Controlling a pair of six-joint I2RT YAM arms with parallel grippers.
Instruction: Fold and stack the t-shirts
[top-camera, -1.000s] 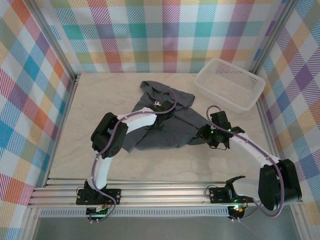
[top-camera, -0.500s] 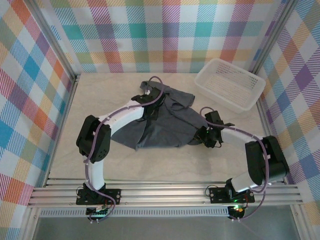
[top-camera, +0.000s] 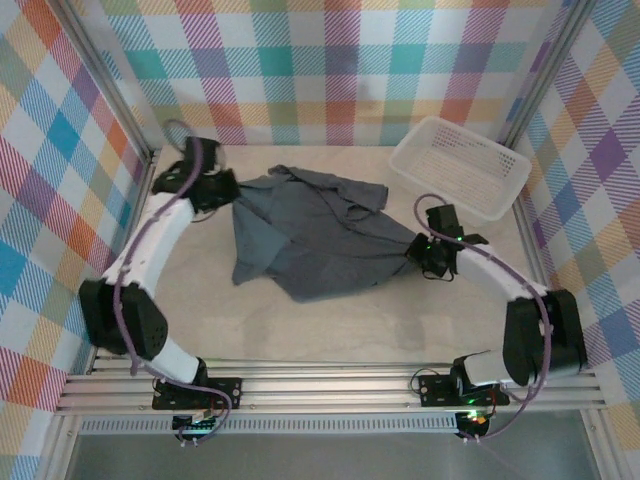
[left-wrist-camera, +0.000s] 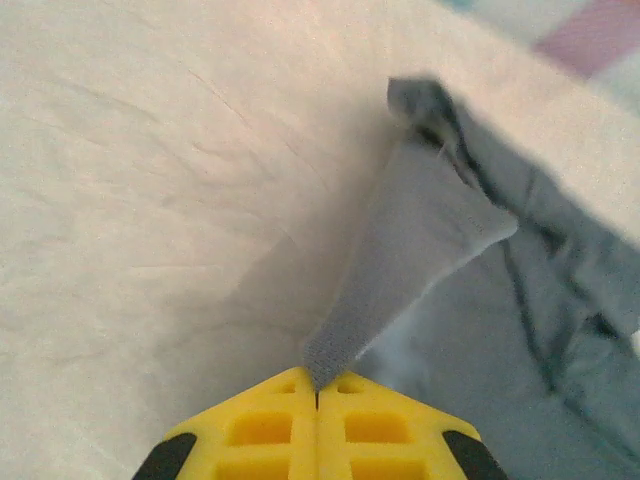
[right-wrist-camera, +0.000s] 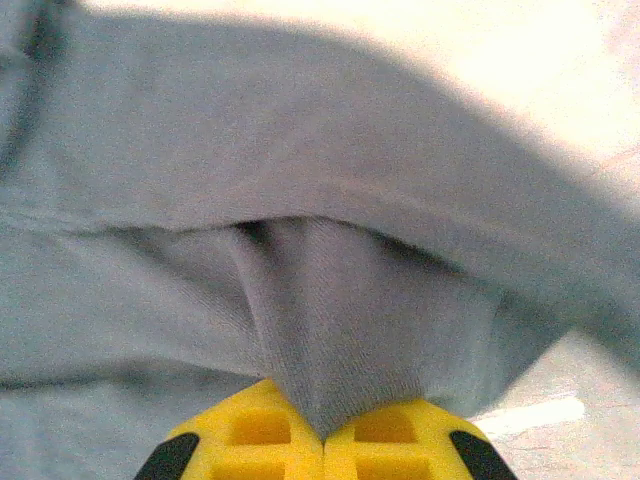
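Observation:
A blue-grey t-shirt (top-camera: 315, 235) lies crumpled and partly spread in the middle of the table. My left gripper (top-camera: 222, 190) is at the shirt's far left corner, shut on a pinched strip of its fabric (left-wrist-camera: 400, 270) that slopes down from the yellow fingertips (left-wrist-camera: 270, 420). My right gripper (top-camera: 422, 252) is at the shirt's right edge, shut on a fold of the same t-shirt (right-wrist-camera: 340, 330), the cloth bunched between its yellow fingertips (right-wrist-camera: 390, 440).
A white perforated basket (top-camera: 460, 166) stands at the back right, close beyond the right arm. Checked walls and metal rails close in the pale table (top-camera: 200, 310). Bare tabletop shows left of and in front of the shirt.
My left arm swung from over the shirt's middle out to the back left, dragging a corner of the shirt with it and spreading the cloth. My right gripper shut on the shirt's right edge.

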